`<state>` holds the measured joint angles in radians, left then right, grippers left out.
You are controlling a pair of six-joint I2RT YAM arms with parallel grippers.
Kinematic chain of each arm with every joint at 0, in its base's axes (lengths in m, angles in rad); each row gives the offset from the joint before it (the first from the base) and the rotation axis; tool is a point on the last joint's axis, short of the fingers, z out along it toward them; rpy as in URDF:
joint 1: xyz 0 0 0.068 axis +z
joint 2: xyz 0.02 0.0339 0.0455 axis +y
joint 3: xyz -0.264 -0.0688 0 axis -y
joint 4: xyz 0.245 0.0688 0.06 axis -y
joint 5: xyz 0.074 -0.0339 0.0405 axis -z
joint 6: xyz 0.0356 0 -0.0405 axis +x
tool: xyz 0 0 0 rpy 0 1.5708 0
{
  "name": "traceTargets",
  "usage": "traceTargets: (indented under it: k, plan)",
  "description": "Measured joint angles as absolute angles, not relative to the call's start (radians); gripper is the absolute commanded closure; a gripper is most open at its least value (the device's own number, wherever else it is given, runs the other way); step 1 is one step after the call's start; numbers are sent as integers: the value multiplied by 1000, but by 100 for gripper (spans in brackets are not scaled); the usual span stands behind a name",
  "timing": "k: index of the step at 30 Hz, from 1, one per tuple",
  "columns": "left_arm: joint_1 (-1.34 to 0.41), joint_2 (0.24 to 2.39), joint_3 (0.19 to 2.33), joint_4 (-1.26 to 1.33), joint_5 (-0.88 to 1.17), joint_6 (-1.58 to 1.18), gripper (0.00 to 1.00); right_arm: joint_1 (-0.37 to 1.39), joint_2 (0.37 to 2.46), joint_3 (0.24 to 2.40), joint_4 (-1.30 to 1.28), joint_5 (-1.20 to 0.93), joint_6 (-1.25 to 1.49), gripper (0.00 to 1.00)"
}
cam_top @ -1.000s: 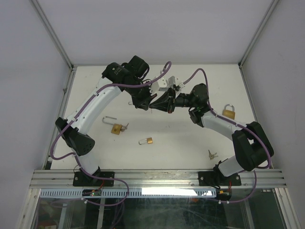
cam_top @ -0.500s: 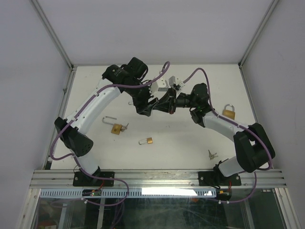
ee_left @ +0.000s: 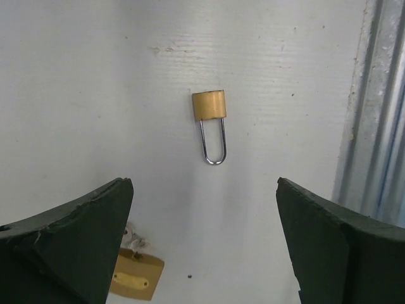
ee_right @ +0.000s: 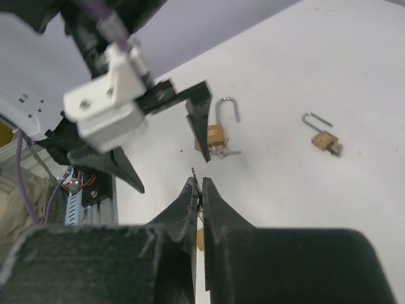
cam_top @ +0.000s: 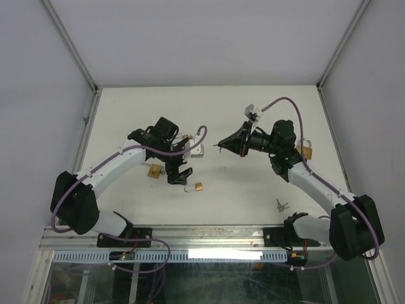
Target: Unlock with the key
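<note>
- Over the near-left part of the table [cam_top: 253,183], hovering with left gripper [cam_top: 179,177] spread wide, nothing between its fingers [ee_left: 76,240].
- Between those fingers in the wrist view, looking down on a small padlock [ee_left: 209,105]: flat on the table, both shackle legs in the brass body, near the metal rail [ee_left: 380,95].
- Just left of that one, showing a second padlock [cam_top: 154,170], shackle swung open, keys bunched at its body.
- Above the table's middle, pinching a key [ee_right: 193,172] in right gripper [cam_top: 220,144], tips pressed tight, only a thin blade edge showing past them; well apart from the left gripper.
- Beside the right forearm, showing a third padlock [cam_top: 305,150], shackle closed.
- Near the right base, showing loose keys [cam_top: 281,204], well apart from all three padlocks.
</note>
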<state>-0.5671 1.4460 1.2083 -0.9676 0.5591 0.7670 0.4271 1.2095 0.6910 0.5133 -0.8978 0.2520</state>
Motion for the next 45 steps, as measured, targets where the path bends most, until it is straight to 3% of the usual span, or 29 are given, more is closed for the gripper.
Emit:
traceTargets:
  k: [7,17,20,23,27,36,45]
  plan:
    - [-711,1424,907,-681,479,803,1,403,1115,644,314,-743,307,100]
    - [-760,1629,911,-469,393,634,2,403,997,605,125,-604,315,100]
    - [-766,1641,913,-441,381,609,10,403,967,605,67,-575,304,100]
    - [-774,1676,946,-437,364,588,24,403,941,605,22,-553,294,100]
    - [-773,1750,1033,-443,364,583,28,403,922,605,-23,-530,286,100]
    - [-821,1729,1010,-448,277,582,8,403,886,605,-67,-489,263,100]
    - [-836,1670,957,-459,164,419,4,403,887,605,-69,-488,256,100]
